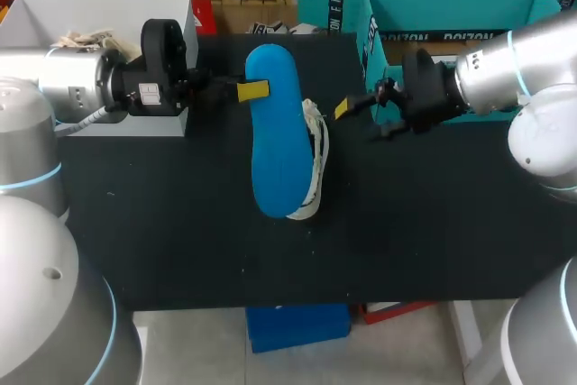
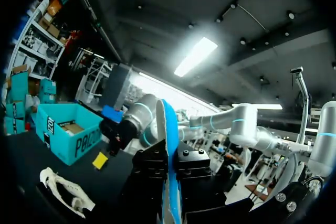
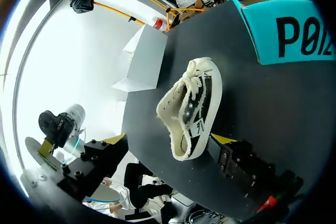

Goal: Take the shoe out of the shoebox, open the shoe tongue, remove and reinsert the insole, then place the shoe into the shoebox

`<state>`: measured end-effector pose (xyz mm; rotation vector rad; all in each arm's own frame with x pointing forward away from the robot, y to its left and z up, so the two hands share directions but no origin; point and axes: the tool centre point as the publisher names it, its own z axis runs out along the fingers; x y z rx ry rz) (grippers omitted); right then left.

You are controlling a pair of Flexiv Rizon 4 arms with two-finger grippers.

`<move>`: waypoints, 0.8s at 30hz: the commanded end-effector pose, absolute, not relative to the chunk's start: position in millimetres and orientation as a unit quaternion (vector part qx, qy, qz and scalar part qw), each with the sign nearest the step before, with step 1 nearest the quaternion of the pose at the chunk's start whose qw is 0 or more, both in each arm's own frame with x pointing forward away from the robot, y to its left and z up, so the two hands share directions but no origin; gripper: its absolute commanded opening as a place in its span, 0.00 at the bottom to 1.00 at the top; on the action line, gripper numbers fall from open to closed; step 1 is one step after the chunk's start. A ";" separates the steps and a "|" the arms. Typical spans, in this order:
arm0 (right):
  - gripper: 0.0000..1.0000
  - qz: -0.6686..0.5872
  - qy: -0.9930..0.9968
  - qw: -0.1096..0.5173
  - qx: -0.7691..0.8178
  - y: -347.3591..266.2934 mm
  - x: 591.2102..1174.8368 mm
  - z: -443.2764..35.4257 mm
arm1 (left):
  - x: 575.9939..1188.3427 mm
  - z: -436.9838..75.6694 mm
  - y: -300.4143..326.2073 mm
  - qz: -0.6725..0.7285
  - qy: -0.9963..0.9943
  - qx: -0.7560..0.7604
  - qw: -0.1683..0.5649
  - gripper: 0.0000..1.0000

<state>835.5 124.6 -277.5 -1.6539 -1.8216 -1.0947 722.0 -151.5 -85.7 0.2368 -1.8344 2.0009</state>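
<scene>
Paper [image 1: 86, 41] in shoebox [image 1: 36, 11], shoe [image 1: 316, 146] outside; left fingers [image 1: 253, 90] tight on insole [image 1: 275, 132], right fingers [image 1: 343, 108] apart.

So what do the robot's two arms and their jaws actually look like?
Both the left arm and right arm are rounded silver-grey tubes with thin light-blue rings at the joints. Each ends in a black wrist block carrying black jaws with bright yellow tips. The left wrist bears a small white label, and a grey cable runs beneath it.

Seen from overhead, the blue insole [image 1: 275, 132] hides most of the shoe [image 1: 317, 155] from you; only laces and a pale edge show beside the insole. In your left wrist view, the insole's lower end is cut off.
</scene>
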 end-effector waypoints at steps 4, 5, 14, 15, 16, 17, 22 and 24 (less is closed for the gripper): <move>1.00 -0.407 -0.667 0.218 -0.585 131.6 831.4 -283.8 | 720.9 -86.4 -153.2 0.719 -0.659 0.087 0.204 0.00; 1.00 -0.407 -0.667 0.218 -0.585 131.6 831.4 -283.8 | 720.9 -86.4 -153.2 0.719 -0.659 0.087 0.204 0.00; 1.00 -0.407 -0.667 0.218 -0.585 131.6 831.4 -283.8 | 720.9 -86.4 -153.2 0.719 -0.659 0.087 0.204 0.00; 1.00 -0.407 -0.667 0.218 -0.585 131.6 831.4 -283.8 | 720.9 -86.4 -153.2 0.719 -0.659 0.087 0.204 0.00; 1.00 -0.407 -0.667 0.218 -0.585 131.6 831.4 -283.8 | 720.9 -86.4 -153.2 0.719 -0.659 0.087 0.204 0.00; 1.00 -0.407 -0.667 0.218 -0.585 131.6 831.4 -283.8 | 720.9 -86.4 -153.2 0.719 -0.659 0.087 0.204 0.00; 1.00 -0.490 -0.608 0.295 -0.550 122.2 828.8 -276.0 | 720.9 -86.4 -153.2 0.719 -0.659 0.087 0.204 0.00; 1.00 -0.495 -0.609 0.303 -0.541 122.0 829.7 -274.4 | 720.9 -86.4 -153.2 0.719 -0.659 0.087 0.204 0.00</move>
